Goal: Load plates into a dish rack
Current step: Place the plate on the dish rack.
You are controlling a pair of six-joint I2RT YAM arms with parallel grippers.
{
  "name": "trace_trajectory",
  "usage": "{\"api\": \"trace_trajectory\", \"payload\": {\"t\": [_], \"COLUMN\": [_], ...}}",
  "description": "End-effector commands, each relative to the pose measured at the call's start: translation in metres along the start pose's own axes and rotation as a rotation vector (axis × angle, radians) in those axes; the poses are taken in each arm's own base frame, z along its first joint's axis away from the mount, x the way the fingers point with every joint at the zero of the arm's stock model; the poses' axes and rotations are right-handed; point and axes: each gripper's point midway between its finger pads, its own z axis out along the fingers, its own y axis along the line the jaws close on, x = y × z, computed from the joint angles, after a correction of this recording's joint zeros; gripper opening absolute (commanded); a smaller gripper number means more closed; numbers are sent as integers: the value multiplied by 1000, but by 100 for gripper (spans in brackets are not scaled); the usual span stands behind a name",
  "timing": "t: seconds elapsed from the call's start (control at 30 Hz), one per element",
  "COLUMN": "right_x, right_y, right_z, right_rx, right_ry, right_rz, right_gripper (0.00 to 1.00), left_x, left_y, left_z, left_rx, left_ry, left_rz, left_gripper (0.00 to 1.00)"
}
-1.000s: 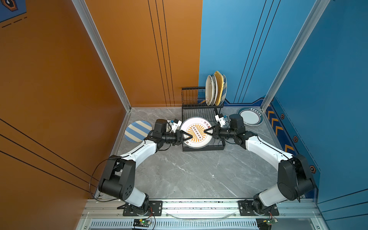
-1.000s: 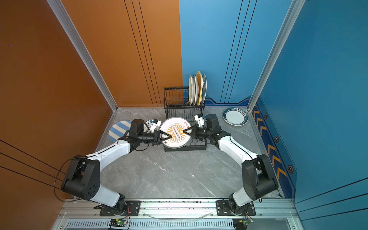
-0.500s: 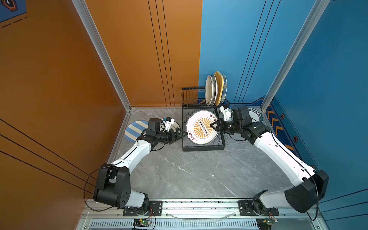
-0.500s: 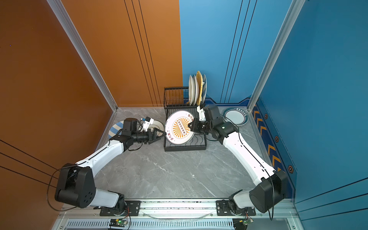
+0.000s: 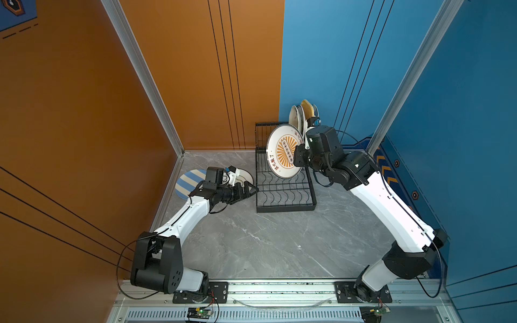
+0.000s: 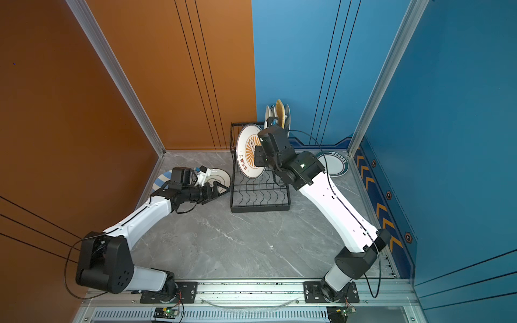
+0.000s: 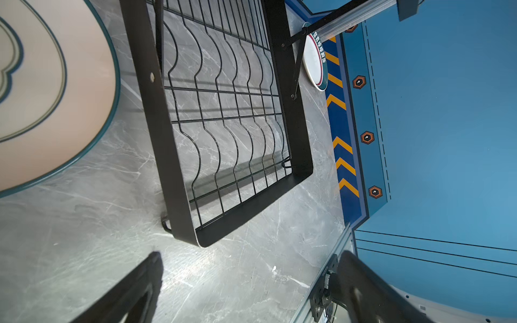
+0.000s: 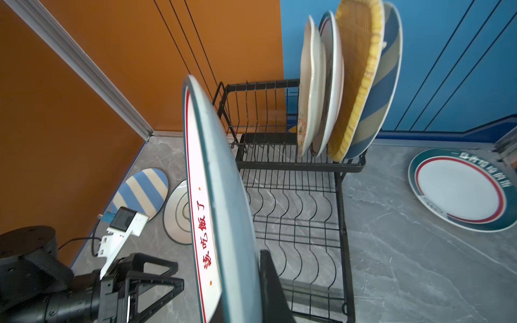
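One gripper now carries the white, orange-sunburst plate [image 5: 282,152]; the left gripper [image 5: 249,190], jaws wide apart, has let go and backed off beside the dish rack [image 5: 285,208]; the right gripper [image 5: 299,155], clamped on its rim, has raised it edgewise above the lower tier; four plates [image 5: 301,117] stand behind.

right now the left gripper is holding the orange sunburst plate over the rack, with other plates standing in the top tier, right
No, the right gripper holds that plate; both top views show the left gripper open and empty beside the rack. The rest is correct.
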Motion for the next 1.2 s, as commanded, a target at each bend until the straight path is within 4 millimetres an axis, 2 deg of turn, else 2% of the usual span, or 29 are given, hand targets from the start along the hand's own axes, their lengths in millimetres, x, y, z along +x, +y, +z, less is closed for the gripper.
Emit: {"api": "trace_trajectory", "payload": {"t": [0.0,0.13,0.27,0.53,0.87,0.97,1.0,1.17], "right_x": [-36,-63,-81,-101,-108,-112,-104,-99], "right_y": [-12,-3,3,10,-2,-8,-8,-17], "right_z": [-5,2,13,39,75,79,93,108], "right_rx": [182,251,304,401,498,514,524,553], "right_ry": [-154,-266,-359,-483,-533,-535,-515,-496], "right_rz": [-70,-87,-87,-114,-135,-136,-154,-164], "right_gripper": [0,0,0,0,0,0,0,0], "left_x": [-1,1,4,11,12,13,14,15], "left_y": [1,1,1,2,4,5,5,7], "left_z": [-7,-8,-10,-13,-14,-13,-13,-12], "left_rx": [-30,-32,-39,-49,-59,-63,-63,-70], "left_ry": [-14,-12,-11,-10,-15,-12,-12,-11], "left_rz": [26,28,31,34,34,33,32,32], "left_gripper": [98,98,98,98,98,98,98,98]}}
